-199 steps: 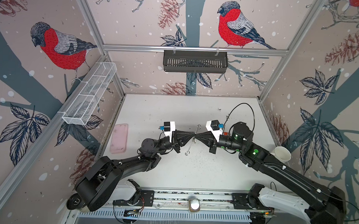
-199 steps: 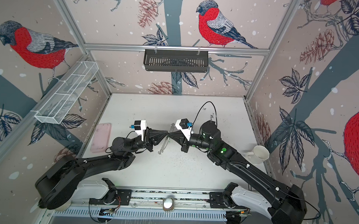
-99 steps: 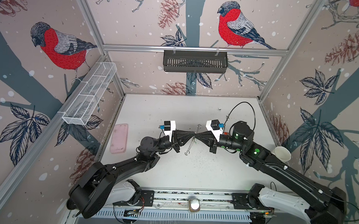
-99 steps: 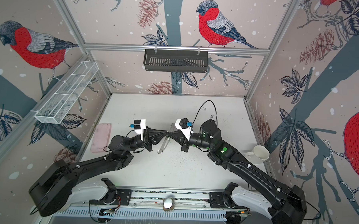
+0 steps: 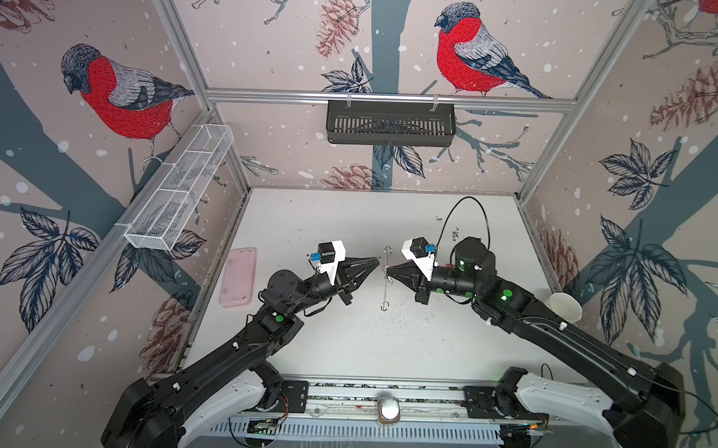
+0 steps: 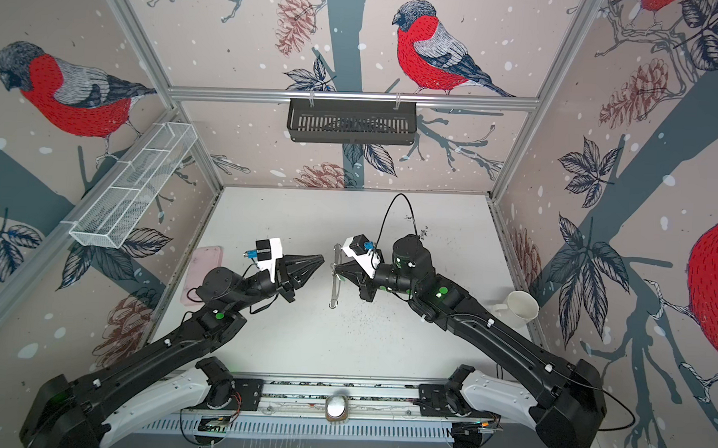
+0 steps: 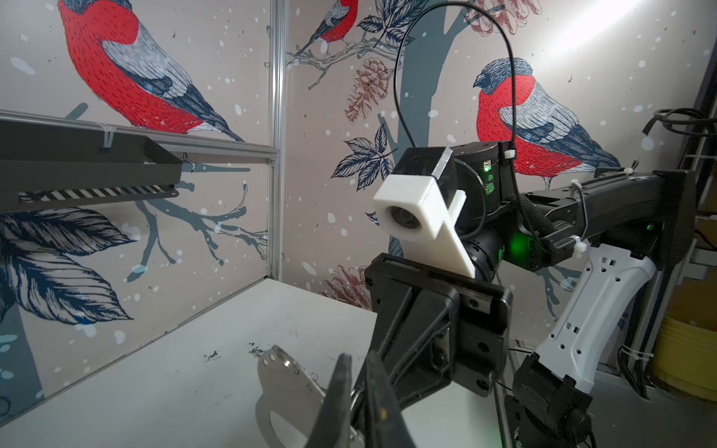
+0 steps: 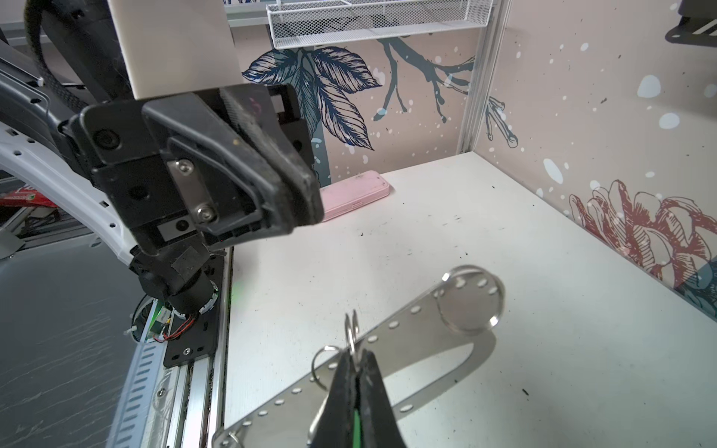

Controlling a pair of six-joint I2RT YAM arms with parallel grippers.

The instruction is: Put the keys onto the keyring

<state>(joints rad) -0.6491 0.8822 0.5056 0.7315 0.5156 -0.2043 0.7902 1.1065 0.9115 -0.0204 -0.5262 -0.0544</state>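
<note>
The worktop [image 5: 343, 349] carries a pink case [image 5: 238, 276] beside its left wall. Mid-worktop, the keyring [image 8: 419, 326] is held on edge, and the right jaws are clenched on a small ring [image 8: 351, 333] at its holed rim. The left jaws are pinched together and empty, just short of the keyring.

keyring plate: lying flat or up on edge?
On edge. Both top views show the keyring as a thin line at the shut right gripper; whether it touches the table cannot be told.

flat grey keyring [image 8: 407, 333] (edge holes, small rings, oval cutout) upright on edge
</note>
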